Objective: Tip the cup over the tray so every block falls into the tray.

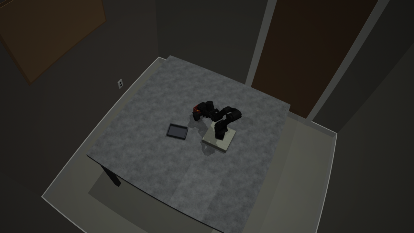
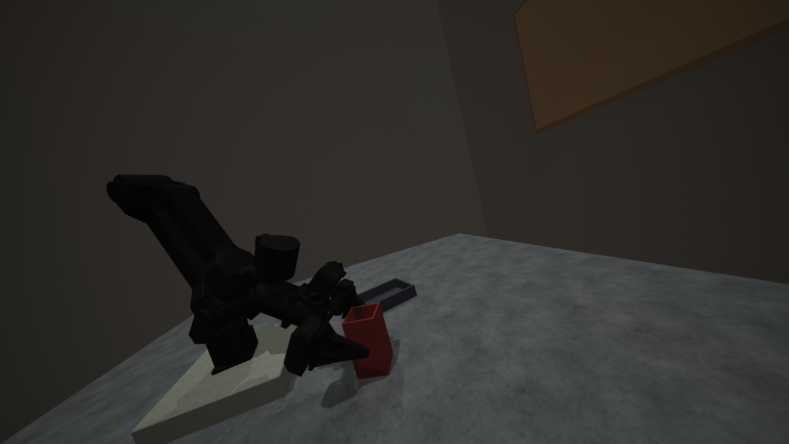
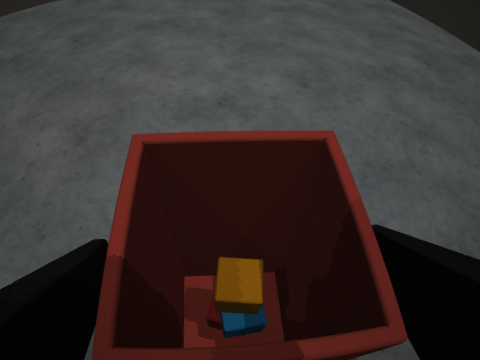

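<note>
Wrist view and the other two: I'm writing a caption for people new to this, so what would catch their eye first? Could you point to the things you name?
Probably the red cup [image 1: 195,109] [image 2: 370,342] [image 3: 234,136], upright on the grey table, with the open jaws around it. Looking down into it, the wrist view shows a bright orange block [image 3: 239,282] over a blue block [image 3: 244,322]. After that, the black arm [image 1: 234,114] [image 2: 182,221] stands out against its pale base plate [image 1: 215,144] [image 2: 220,406].
</note>
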You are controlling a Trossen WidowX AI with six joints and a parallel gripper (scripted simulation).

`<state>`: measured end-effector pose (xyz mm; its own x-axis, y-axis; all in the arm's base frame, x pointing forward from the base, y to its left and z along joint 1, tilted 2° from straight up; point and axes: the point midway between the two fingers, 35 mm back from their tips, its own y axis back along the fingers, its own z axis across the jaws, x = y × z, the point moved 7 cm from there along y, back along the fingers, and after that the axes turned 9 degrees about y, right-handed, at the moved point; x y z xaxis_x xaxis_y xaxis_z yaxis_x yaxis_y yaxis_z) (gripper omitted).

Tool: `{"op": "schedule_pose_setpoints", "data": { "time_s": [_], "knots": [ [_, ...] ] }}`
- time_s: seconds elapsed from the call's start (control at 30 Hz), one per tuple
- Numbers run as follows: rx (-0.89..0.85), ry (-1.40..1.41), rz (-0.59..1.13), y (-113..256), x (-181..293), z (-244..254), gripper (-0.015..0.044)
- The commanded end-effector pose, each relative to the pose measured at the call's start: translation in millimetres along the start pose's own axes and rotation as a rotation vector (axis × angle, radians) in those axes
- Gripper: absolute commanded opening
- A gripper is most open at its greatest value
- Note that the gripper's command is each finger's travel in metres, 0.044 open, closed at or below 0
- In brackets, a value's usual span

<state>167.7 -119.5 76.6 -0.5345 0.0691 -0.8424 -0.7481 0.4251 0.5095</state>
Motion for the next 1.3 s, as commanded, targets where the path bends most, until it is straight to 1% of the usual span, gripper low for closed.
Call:
{"op": "schedule_pose_setpoints", "data": {
  "time_s": [0.0,0.27,0.4,0.63,1.2,1.27],
  "knots": [
    [0.005,-0.004,0.002,-5.4,0.8,-0.2,0.0440],
    [0.005,-0.004,0.002,-16.7,3.0,-0.1,0.0440],
    [0.005,-0.004,0.001,-17.8,3.2,-0.1,0.0335],
    [0.005,-0.004,0.001,-17.8,3.2,-0.1,0.0335],
    [0.005,-0.004,0.001,-17.8,3.2,-0.1,0.0222],
    [0.005,-0.004,0.001,-17.4,2.4,-0.2,0.0170]
  ]
}}
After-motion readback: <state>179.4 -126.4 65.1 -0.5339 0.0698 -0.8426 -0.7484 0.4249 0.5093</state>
